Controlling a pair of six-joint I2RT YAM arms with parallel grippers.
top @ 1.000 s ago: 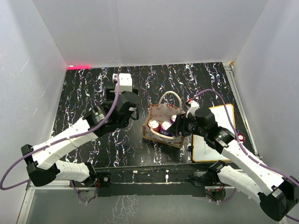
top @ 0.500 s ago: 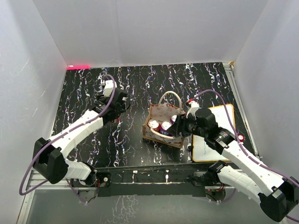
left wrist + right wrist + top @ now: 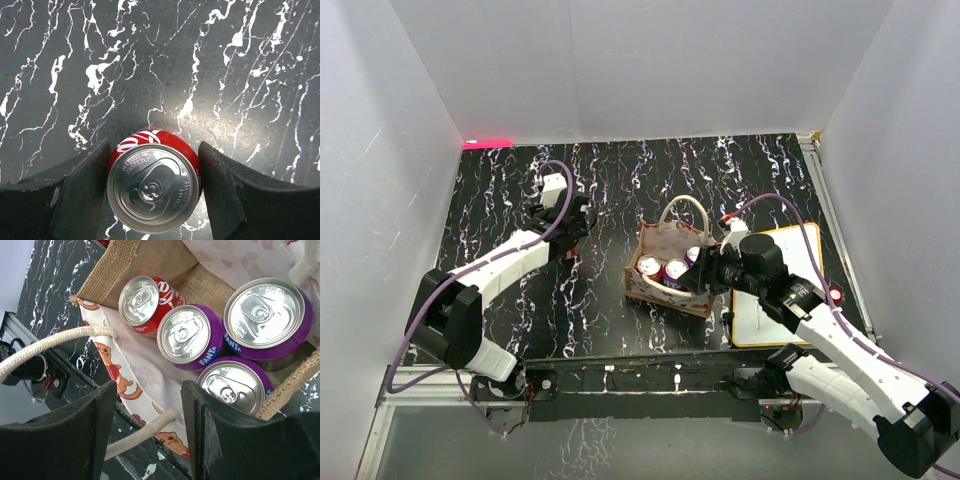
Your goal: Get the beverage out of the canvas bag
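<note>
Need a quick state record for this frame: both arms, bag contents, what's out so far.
left gripper: shut on red cola can, over the table, left of canvas bag
right gripper: open, empty, at the bag's edge
in bag: second red can, three purple Fanta cans, upright
progress: one can outside, four inside
</note>
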